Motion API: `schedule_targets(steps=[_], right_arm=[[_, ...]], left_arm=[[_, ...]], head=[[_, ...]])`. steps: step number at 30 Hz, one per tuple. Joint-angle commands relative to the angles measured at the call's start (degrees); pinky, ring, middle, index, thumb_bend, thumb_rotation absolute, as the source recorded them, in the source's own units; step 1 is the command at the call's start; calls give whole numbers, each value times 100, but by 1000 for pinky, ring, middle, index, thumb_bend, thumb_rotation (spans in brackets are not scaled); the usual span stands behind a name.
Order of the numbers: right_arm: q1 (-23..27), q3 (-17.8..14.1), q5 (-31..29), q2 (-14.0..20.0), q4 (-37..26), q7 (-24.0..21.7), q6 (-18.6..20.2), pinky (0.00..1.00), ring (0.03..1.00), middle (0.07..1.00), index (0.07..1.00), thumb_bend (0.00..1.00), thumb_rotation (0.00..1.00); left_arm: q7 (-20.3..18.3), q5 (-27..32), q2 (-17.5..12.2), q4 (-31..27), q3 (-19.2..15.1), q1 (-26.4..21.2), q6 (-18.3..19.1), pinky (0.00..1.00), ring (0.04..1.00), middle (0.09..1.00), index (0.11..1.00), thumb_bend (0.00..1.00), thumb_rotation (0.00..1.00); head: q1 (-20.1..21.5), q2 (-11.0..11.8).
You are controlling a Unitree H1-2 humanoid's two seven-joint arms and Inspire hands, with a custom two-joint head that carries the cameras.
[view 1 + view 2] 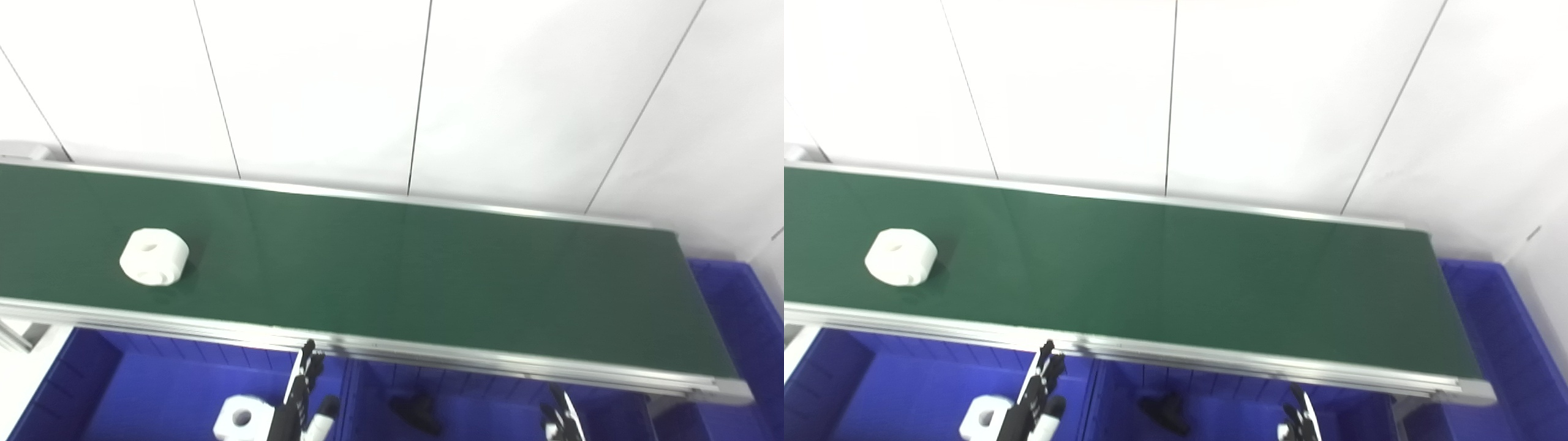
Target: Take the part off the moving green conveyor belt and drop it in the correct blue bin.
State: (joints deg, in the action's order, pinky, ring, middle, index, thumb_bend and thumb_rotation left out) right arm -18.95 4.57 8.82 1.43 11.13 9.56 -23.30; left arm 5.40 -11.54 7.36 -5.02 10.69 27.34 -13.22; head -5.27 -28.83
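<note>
A white round part with a centre hole lies on the green conveyor belt at its left end; it also shows in the right eye view. My left hand is low at the bottom edge, below the belt's front rail, fingers pointing up and apart, holding nothing. My right hand shows only its fingertips at the bottom edge. Both hands are far from the part. Blue bins lie under the belt: a left bin and a middle bin.
The left bin holds a white part. The middle bin holds a black part. Another blue bin stands past the belt's right end. A white panelled wall rises behind the belt. An aluminium rail edges the belt's front.
</note>
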Motion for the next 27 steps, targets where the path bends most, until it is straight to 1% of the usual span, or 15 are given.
schedule_targets(steps=[1,4,9,12,16,18,20,22,25,27], right_arm=[[64,14,-73,42,-39,10,-360,891,924,982,949,499,1000],[91,27,-169,95,14,-67,-360,933,947,998,979,465,1000],[152,18,-217,175,108,-68,-361,937,952,1000,983,462,1000],[195,7,-222,221,176,-56,-361,938,952,1000,991,440,1000],[238,-21,-338,201,226,-43,-361,960,951,1000,989,416,1000],[249,-30,-316,189,249,-17,-361,974,954,1000,988,407,1000],[259,-25,-264,187,272,10,-360,944,939,995,990,400,1000],[271,-8,-271,191,292,-9,-360,960,946,999,995,387,1000],[294,3,-321,181,342,-18,-361,976,951,999,991,384,1000],[311,21,-331,190,370,-29,-359,974,950,999,991,401,1000]], left_arm=[[93,-72,110,-35,66,-56,-275,930,939,947,994,601,869],[140,-128,128,16,82,-82,-305,897,931,946,985,602,857],[196,-167,178,103,122,-132,-283,887,926,944,977,591,848],[238,-190,234,167,131,-158,-307,856,913,931,958,578,810],[266,-199,261,244,134,-208,-308,829,898,923,945,573,781],[300,-241,258,293,122,-235,-330,804,883,917,940,585,775],[319,-256,252,331,110,-255,-353,785,872,911,937,611,779],[325,-230,240,364,106,-273,-388,789,873,911,940,595,774],[337,-182,231,406,105,-294,-400,800,878,910,941,598,773],[340,-166,226,420,98,-305,-387,805,880,910,938,603,769]], head=[[-52,37],[-104,87],[-351,174],[-508,232],[-502,259],[-473,285],[-453,303],[-439,331],[-429,402],[-423,419]])
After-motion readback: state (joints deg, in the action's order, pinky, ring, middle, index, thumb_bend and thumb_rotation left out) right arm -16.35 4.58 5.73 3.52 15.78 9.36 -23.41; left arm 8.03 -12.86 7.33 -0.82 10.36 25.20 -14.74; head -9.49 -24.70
